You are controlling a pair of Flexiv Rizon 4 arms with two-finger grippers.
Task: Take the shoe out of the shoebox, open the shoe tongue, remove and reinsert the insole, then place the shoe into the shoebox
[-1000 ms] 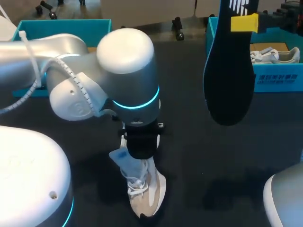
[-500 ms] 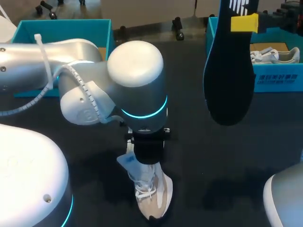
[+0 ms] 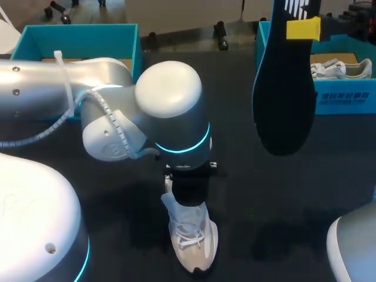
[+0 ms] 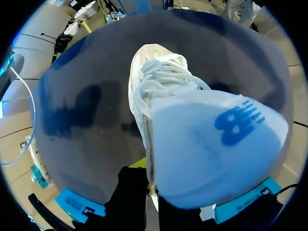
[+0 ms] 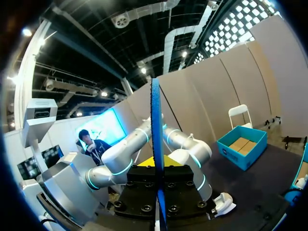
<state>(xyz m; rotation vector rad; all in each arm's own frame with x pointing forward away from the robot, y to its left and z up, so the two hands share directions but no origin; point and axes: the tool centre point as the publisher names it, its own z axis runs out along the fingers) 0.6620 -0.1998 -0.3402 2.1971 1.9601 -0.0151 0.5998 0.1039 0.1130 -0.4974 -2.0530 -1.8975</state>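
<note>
A beige-and-white shoe (image 3: 194,244) stands on the black table (image 3: 282,194), toe toward the near edge. My left gripper (image 3: 187,197) comes down from above onto its heel end, shut on the rim there, with the pale tongue (image 4: 211,144) pulled up over the white laces (image 4: 161,79). Most of its fingers are hidden under the wrist. My right gripper (image 3: 302,28) hangs high at the far right, shut on the dark insole (image 3: 283,88), which dangles toe down. In the right wrist view the insole (image 5: 155,125) runs edge-on between the fingers of that gripper (image 5: 158,174).
A teal shoebox (image 3: 346,97) at the far right holds another pale shoe (image 3: 341,69). A second teal shoebox (image 3: 82,38) stands at the far left, partly behind my left arm (image 3: 170,111). Bare black table lies between the shoe and the right box.
My left arm has shifted right and toward the near edge, carrying the shoe down with it by the rim at its heel end. The right arm and the insole have not moved.
</note>
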